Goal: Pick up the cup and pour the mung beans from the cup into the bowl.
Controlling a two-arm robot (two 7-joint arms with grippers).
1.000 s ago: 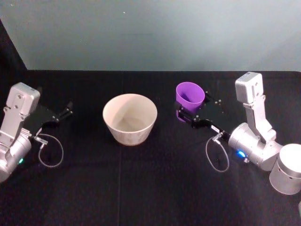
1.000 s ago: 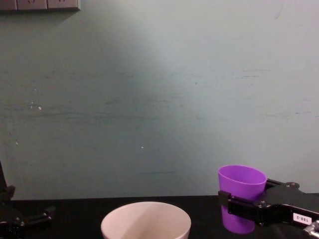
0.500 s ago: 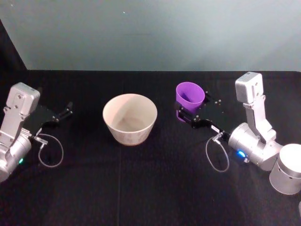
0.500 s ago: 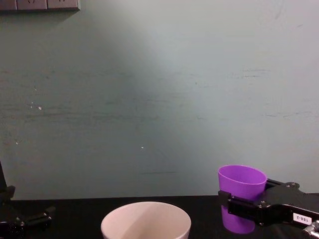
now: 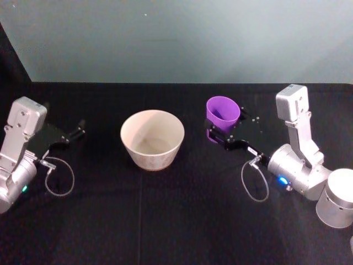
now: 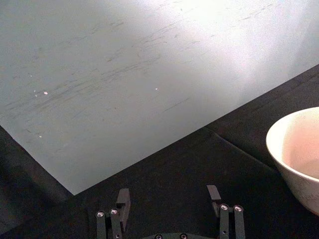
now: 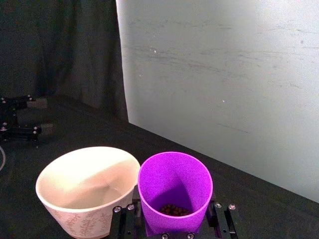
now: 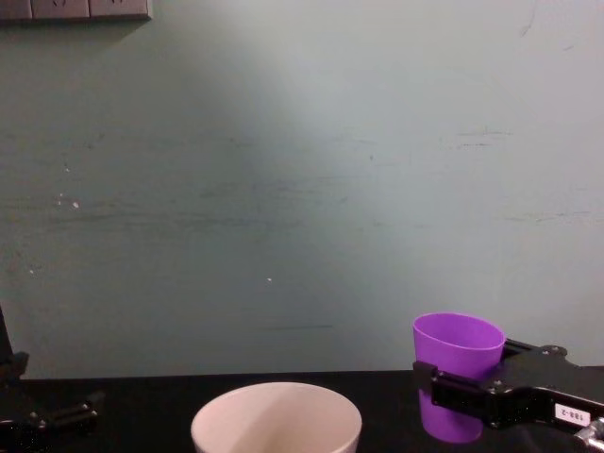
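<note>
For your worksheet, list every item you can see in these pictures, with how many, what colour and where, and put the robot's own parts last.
cup: one, bright purple, upright, to the right of the bowl
mung beans: a small heap, dark, in the bottom of the cup
bowl: one, cream, near the middle of the table, no beans in it
table: one, black covering, under everything
wall: one, pale green, behind the table
wall sockets: a white row, high on the wall at the left
right gripper: one, black, jaws closed on the cup's sides
left gripper: one, black, at the table's left, jaws open, holding nothing
</note>
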